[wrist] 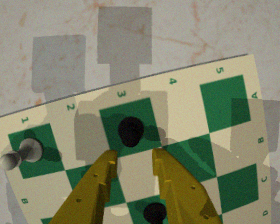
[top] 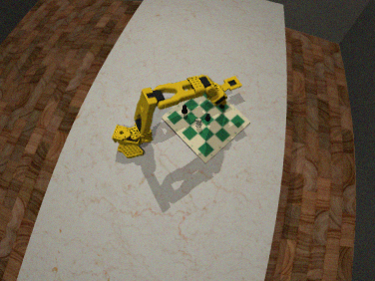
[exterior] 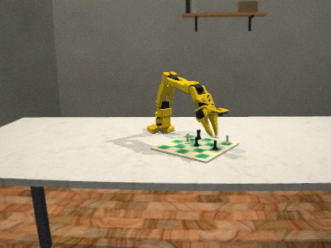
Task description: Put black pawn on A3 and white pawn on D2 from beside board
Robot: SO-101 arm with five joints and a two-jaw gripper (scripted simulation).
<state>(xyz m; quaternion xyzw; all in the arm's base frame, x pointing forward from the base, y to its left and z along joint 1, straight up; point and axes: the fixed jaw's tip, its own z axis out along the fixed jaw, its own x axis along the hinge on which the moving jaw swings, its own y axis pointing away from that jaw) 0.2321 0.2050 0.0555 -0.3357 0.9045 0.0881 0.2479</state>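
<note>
The black pawn (wrist: 130, 131) (exterior: 215, 145) stands upright on the green square A3 of the green-and-cream board (wrist: 225, 97) (top: 206, 149) (exterior: 204, 156). My gripper (wrist: 134, 155) (top: 219, 103) (exterior: 215, 134) hangs just above and behind it. Its fingers are a little apart with nothing between them, and the pawn is clear of the tips. A white piece (wrist: 28, 152) stands on A1. Another white piece (top: 198, 124) (exterior: 187, 137) stands further in. A taller black piece (wrist: 155, 212) (exterior: 199, 137) shows below my fingers. I cannot tell which white piece is the pawn.
One more black piece (top: 185, 111) stands on the board near the arm's base side. The arm's base (top: 129, 139) sits left of the board on the white table (top: 199, 40). A wall shelf (exterior: 224, 14) is far behind.
</note>
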